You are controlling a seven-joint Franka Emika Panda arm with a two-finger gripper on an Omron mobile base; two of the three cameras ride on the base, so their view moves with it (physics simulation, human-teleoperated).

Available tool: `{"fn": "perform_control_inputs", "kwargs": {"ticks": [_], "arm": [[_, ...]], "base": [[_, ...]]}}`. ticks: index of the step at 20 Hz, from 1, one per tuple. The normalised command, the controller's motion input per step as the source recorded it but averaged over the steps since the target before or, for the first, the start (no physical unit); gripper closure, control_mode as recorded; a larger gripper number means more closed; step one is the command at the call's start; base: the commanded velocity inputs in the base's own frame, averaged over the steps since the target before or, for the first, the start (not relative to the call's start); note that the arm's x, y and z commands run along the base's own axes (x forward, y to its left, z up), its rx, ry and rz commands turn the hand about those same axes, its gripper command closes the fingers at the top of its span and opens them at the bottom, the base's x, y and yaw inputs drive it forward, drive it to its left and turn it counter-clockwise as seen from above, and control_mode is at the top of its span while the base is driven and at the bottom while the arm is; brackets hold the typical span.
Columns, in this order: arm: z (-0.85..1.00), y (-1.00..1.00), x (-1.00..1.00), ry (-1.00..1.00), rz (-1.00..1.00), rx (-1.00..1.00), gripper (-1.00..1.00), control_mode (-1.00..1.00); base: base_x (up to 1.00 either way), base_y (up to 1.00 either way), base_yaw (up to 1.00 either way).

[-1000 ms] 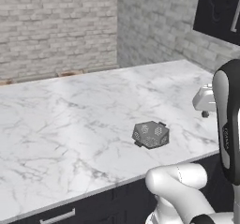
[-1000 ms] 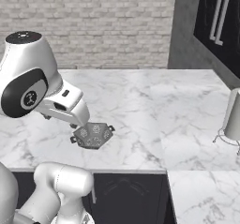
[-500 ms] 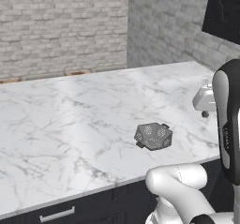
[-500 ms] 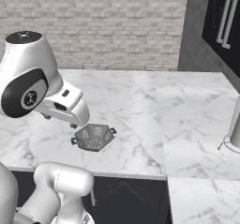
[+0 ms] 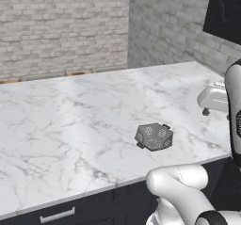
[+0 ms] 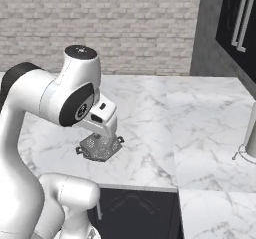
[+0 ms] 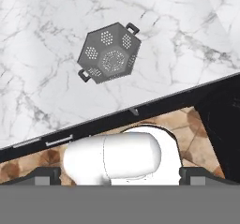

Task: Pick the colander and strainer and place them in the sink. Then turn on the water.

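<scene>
The colander (image 5: pixel 154 136) is a small dark-grey faceted bowl with clusters of holes, standing upright on the white marble counter (image 5: pixel 70 116) near its front edge. In the right base view the colander (image 6: pixel 100 149) is partly covered by my hand, which hangs just above it. From the hand view I look down on the colander (image 7: pixel 110 53), well ahead of my gripper (image 7: pixel 119 175). The finger tips (image 7: pixel 44 175) stand far apart with nothing between them, so the gripper is open. The strainer, the sink and the water are out of view.
In the left base view my pale hand hangs above the counter to the right. A grey metal object (image 6: pixel 250 135) stands at the far right edge. Dark wall cabinets (image 6: pixel 240 18) hang above the right side. A brick wall (image 5: pixel 61 26) backs the counter; dark drawers (image 7: pixel 51 141) lie below its front edge.
The base has shifted a little, so both base views slid sideways. My upper arm has swung further into the right base view. The colander has stayed put and the gripper stays open.
</scene>
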Motion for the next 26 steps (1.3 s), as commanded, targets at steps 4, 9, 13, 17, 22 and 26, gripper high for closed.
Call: {"fn": "perform_control_inputs", "kwargs": {"ticks": [4, 9, 13, 17, 22, 26], "arm": [[-0.28, 0.00, 0.38, 0.00, 0.02, 0.01, -1.00, -1.00], [-0.27, -0.01, 0.30, 0.01, 0.00, 0.00, -1.00, -1.00], [-0.34, -0.03, 0.31, 0.05, 0.00, 0.00, -1.00, -1.00], [-0.36, 0.00, 0.31, 0.03, 0.00, 0.05, -1.00, -1.00], [-0.32, 0.00, 0.35, 0.02, 0.00, 0.05, -1.00, -1.00], [-0.32, 0.00, 0.27, 0.01, 0.00, 0.05, -1.00, -1.00]], "base": [[0.00, 0.00, 0.00], [0.00, 0.00, 0.00], [0.00, 0.00, 0.00], [0.00, 0.00, 0.00], [0.00, 0.00, 0.00], [0.00, 0.00, 0.00]]}}
